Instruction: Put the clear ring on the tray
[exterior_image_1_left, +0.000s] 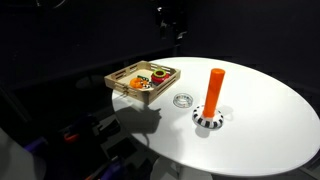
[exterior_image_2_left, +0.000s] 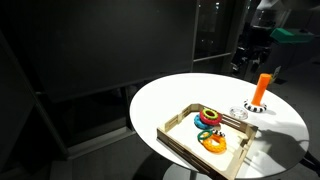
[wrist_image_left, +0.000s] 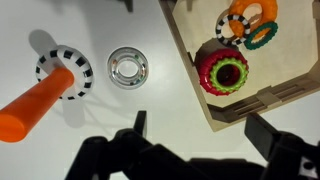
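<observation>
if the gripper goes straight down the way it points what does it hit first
Likely the tray's corner rim or bare table beside it, both between the open gripper's fingers in the wrist view; depth unclear. The clear ring lies off to one side.

Both exterior views are dim: the room around the orange peg (exterior_image_1_left: 214, 88) is near black, and only the white counter (exterior_image_1_left: 270, 120) is brightly lit, with slight glare. Wrist view: sharp focus; soft shadow beside the peg; pincer (wrist_image_left: 197, 125) underexposed.

Wrist view looks straight down, close; both exterior views, farther, share the tray (exterior_image_1_left: 125, 91) (exterior_image_2_left: 180, 143).
</observation>
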